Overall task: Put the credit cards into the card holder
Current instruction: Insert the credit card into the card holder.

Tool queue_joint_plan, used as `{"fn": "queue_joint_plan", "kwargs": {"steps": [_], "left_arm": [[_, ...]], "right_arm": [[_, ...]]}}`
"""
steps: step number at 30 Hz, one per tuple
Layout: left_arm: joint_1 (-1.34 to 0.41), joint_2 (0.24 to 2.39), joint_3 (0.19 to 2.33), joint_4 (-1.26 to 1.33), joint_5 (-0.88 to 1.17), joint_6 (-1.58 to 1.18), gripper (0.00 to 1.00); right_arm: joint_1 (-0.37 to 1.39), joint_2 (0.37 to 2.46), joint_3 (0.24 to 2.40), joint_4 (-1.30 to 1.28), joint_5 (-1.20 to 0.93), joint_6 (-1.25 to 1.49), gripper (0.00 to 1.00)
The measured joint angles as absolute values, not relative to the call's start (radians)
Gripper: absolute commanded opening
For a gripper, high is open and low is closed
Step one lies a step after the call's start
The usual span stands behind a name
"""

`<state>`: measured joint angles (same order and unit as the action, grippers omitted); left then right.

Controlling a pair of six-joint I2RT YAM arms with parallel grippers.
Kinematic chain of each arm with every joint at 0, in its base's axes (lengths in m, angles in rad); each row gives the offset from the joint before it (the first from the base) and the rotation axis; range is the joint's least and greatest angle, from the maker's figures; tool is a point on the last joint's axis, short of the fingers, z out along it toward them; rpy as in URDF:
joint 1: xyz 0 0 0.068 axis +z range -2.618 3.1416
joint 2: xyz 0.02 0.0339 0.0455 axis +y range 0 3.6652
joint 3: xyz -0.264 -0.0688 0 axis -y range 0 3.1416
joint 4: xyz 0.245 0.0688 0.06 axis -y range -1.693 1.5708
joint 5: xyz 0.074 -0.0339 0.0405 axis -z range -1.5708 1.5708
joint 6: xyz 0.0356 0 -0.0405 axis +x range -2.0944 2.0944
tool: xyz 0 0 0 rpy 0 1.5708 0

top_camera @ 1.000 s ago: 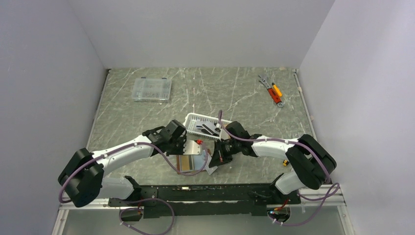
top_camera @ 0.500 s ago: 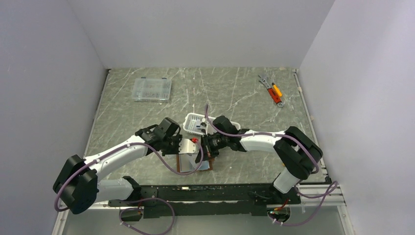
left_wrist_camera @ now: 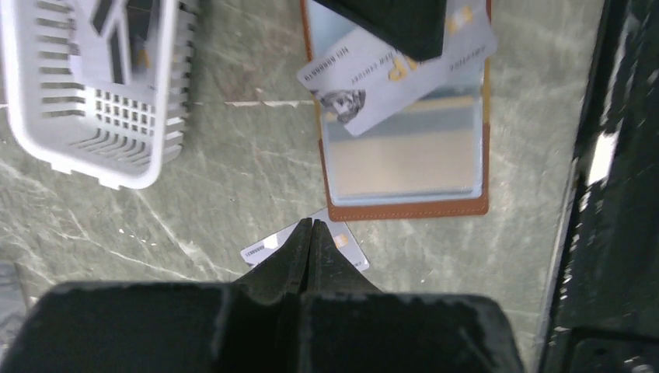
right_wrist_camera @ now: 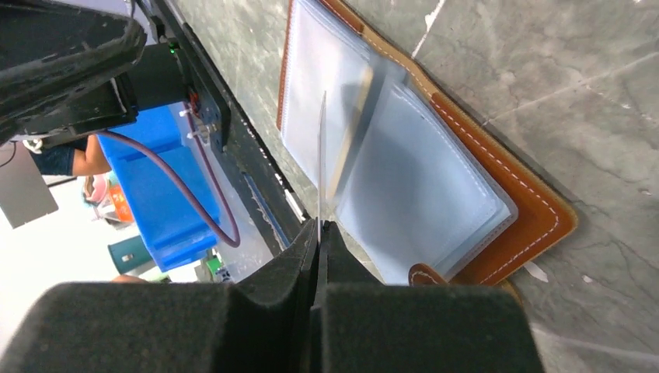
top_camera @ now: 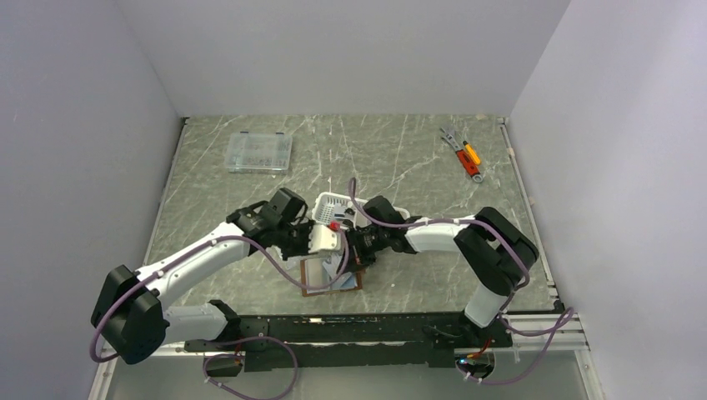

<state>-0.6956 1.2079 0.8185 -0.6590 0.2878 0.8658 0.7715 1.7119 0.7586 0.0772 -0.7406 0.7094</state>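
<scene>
The card holder [left_wrist_camera: 404, 155] lies open on the table, brown leather with pale blue sleeves [right_wrist_camera: 412, 194]; from above it sits below both grippers [top_camera: 330, 282]. My right gripper [right_wrist_camera: 319, 224] is shut on a grey credit card, seen edge-on [right_wrist_camera: 321, 155], tilted over the sleeves [left_wrist_camera: 388, 70]. A beige backing shows through a sleeve. My left gripper [left_wrist_camera: 311, 224] is shut with nothing between its fingers, hovering above another grey credit card [left_wrist_camera: 268, 247] that lies flat on the table beside the holder's edge. More cards lie in the white basket [left_wrist_camera: 167, 116].
The white slotted basket [top_camera: 327, 206] stands just behind the grippers. A clear compartment box [top_camera: 258, 152] is at the back left, and orange-handled tools [top_camera: 463, 155] at the back right. The black frame rail [left_wrist_camera: 614, 179] runs along the table's near edge.
My right gripper has carried its card leftward from beside the card holder to over the open sleeves. My left gripper has risen a little.
</scene>
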Motion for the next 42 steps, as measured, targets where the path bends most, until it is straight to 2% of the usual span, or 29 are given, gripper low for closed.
{"fn": "queue_joint_plan", "kwargs": {"steps": [6,7,8,10,11,12,16,20,22,24,35,38,42], "left_arm": [[-0.529,1.217,0.942,-0.634,0.554,0.617,0.14],[-0.498,1.217,0.956,-0.622,0.601,0.570,0.22],[-0.473,1.217,0.963,-0.608,0.643,0.525,0.35],[-0.417,1.220,0.967,-0.584,0.762,0.415,0.73],[-0.391,1.224,0.967,-0.574,0.823,0.365,0.96],[-0.366,1.232,0.966,-0.558,0.884,0.314,0.99],[-0.252,1.273,0.937,-0.433,1.110,0.084,0.99],[-0.194,1.306,0.889,-0.271,1.261,-0.136,0.99],[-0.195,1.303,0.858,-0.192,1.307,-0.221,0.97],[-0.196,1.298,0.832,-0.121,1.341,-0.296,0.89],[-0.184,1.291,0.791,0.124,1.419,-0.525,0.21],[-0.180,1.291,0.790,0.149,1.422,-0.543,0.02],[-0.178,1.291,0.797,0.123,1.435,-0.525,0.00]], "right_arm": [[0.765,1.587,0.739,0.105,-0.695,0.700,0.00],[0.765,1.541,0.728,0.115,-0.682,0.699,0.00],[0.765,1.496,0.717,0.127,-0.669,0.700,0.00],[0.765,1.408,0.698,0.163,-0.635,0.704,0.00],[0.765,1.367,0.683,0.192,-0.617,0.709,0.00],[0.765,1.334,0.670,0.216,-0.603,0.713,0.00],[0.765,1.224,0.593,0.358,-0.535,0.763,0.00],[0.765,1.217,0.580,0.463,-0.504,0.802,0.00],[0.766,1.232,0.582,0.515,-0.504,0.818,0.00],[0.768,1.257,0.586,0.558,-0.505,0.834,0.00],[0.805,1.344,0.628,0.672,-0.511,0.875,0.00],[0.814,1.357,0.652,0.685,-0.529,0.875,0.03],[0.816,1.367,0.658,0.683,-0.548,0.874,0.19]]}}
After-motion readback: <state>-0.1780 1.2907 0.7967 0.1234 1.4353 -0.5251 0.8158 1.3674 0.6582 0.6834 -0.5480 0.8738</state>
